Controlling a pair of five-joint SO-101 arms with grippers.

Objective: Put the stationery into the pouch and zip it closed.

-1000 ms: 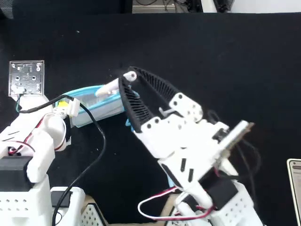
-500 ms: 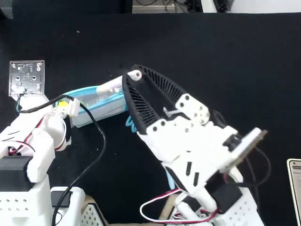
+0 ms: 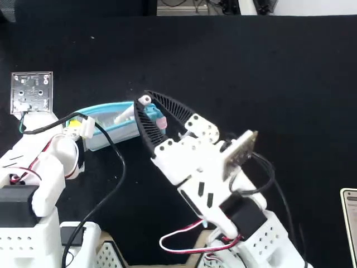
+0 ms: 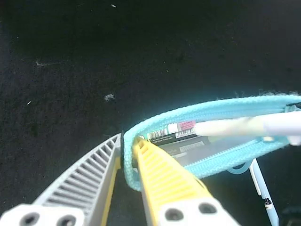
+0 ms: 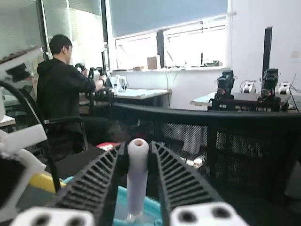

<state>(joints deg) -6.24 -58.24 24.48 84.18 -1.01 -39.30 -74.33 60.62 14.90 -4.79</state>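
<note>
Black table cloth. Left gripper pinched on the end rim of the blue pouch. Right gripper clamped on the top end of the white pen. Pen slants down from its fingertips into the pouch mouth beneath, so release looks next.

Black table cover; square metal plate near left edge; pale flat object at right edge.
</note>
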